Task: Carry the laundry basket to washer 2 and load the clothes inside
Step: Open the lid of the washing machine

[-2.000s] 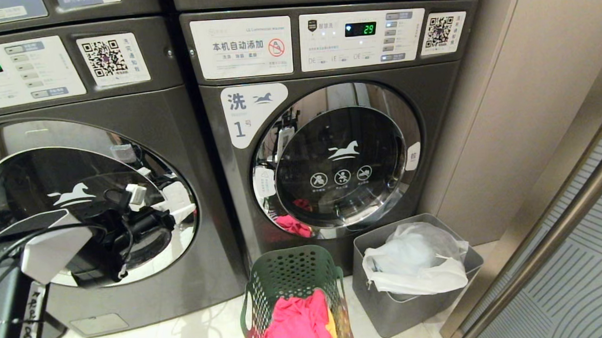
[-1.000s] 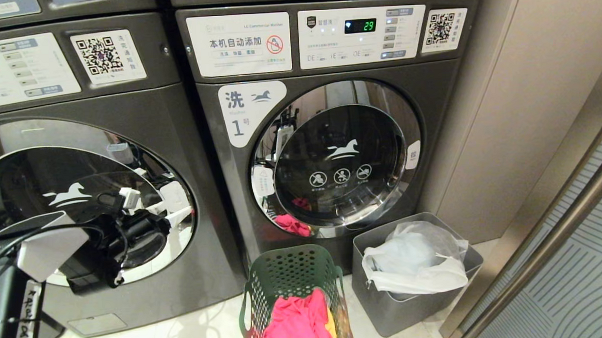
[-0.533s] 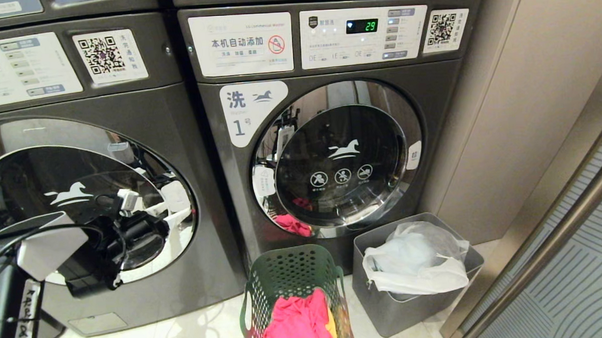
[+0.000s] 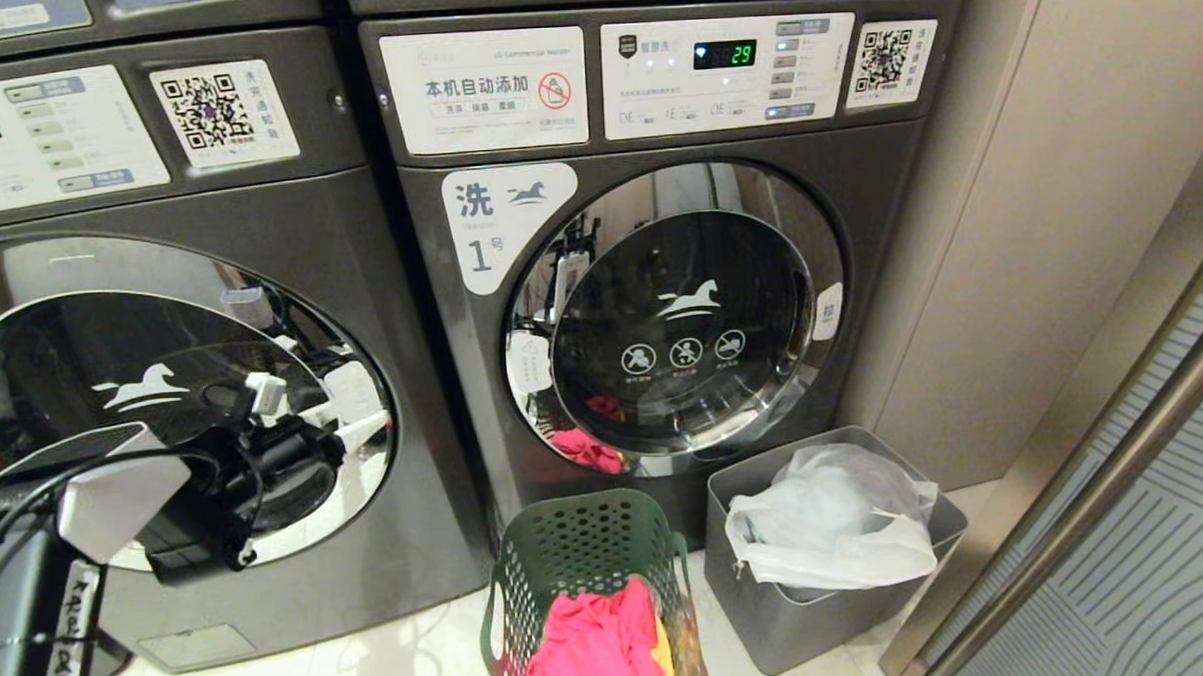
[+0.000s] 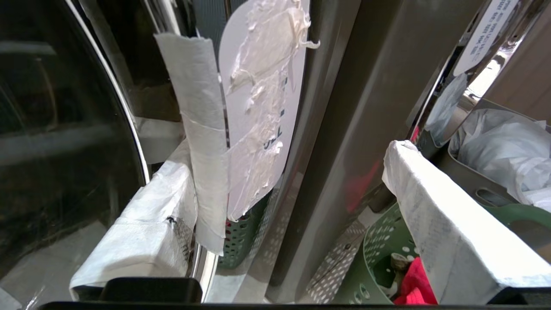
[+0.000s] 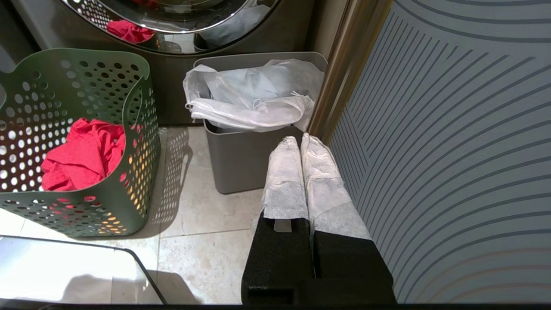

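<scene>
The dark green laundry basket (image 4: 579, 549) stands on the floor before the machine labelled 1 (image 4: 478, 252). It holds the clothes: a pink-red garment (image 4: 597, 648) with a yellow one (image 4: 663, 656) beside it. Washer 2 (image 4: 258, 240) is the machine on the left; its door is shut and its number label is out of view. My left arm (image 4: 117, 505) reaches to that door's right edge. The left gripper (image 5: 288, 155) is open, its white-wrapped fingers (image 5: 447, 241) on either side of a taped white strip (image 5: 202, 142) and torn label on the chrome ring, holding nothing. The right gripper (image 6: 301, 140) hangs shut and empty well above the floor.
A solid grey bin (image 4: 822, 620) with a white bag (image 4: 828, 530) stands right of the basket, against a beige wall panel (image 4: 1007, 214). A ribbed panel (image 6: 452, 150) lies close beside the right gripper. Pale floor tiles (image 6: 202, 206) lie between basket and bin.
The head view wobbles slightly. The left arm stays at the left machine's door with its fingers open. Basket, bin and clothes have not moved.
</scene>
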Available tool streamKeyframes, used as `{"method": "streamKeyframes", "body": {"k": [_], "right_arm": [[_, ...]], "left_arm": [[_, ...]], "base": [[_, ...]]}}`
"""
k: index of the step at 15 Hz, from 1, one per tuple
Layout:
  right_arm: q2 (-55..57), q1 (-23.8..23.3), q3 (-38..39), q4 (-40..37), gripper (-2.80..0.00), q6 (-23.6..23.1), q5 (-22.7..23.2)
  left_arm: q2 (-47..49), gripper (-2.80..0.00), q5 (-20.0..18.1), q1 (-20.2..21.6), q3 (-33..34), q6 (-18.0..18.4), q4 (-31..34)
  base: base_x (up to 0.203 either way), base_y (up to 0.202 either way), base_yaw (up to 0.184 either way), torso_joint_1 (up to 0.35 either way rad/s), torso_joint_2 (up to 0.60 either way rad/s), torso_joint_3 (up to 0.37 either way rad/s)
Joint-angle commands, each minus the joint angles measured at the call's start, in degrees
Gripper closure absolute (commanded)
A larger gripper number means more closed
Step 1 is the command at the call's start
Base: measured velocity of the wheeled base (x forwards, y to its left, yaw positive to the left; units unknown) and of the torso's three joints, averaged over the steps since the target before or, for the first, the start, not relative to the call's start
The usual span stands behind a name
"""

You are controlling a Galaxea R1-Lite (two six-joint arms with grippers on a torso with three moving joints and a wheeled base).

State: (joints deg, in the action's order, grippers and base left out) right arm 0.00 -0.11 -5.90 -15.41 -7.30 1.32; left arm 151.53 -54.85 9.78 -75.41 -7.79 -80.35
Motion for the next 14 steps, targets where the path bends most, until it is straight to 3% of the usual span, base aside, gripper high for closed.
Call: {"method": "streamKeyframes", "body": {"k": [1,5,8,12,14], "right_arm": [[0.0,0.0,0.0,-0.1,0.0,-0.1,0.0],[0.0,0.0,0.0,-0.1,0.0,-0.1,0.0],[0.1,-0.1,0.0,-0.1,0.0,-0.1,0.0],[0.0,0.0,0.0,-0.1,0.0,-0.1,0.0],[0.0,0.0,0.0,-0.1,0.0,-0.1,0.0]], "left_arm": [[1.1,-2.8,-0.2,-1.7,-1.2,-0.1,-0.6],[1.5,-2.8,-1.8,-2.4,-2.0,-0.4,-0.6],[1.5,-2.8,-6.1,-2.6,-1.8,-0.5,-1.1],[1.6,-2.8,-6.8,-4.1,-1.7,-1.1,-2.1],[1.7,-2.8,-6.8,-5.3,0.0,-4.6,-6.3]], "base": [[0.0,0.0,0.0,0.0,0.0,0.0],[0.0,0.0,0.0,0.0,0.0,0.0],[0.0,0.0,0.0,0.0,0.0,0.0],[0.0,0.0,0.0,0.0,0.0,0.0],[0.0,0.0,0.0,0.0,0.0,0.0]]}}
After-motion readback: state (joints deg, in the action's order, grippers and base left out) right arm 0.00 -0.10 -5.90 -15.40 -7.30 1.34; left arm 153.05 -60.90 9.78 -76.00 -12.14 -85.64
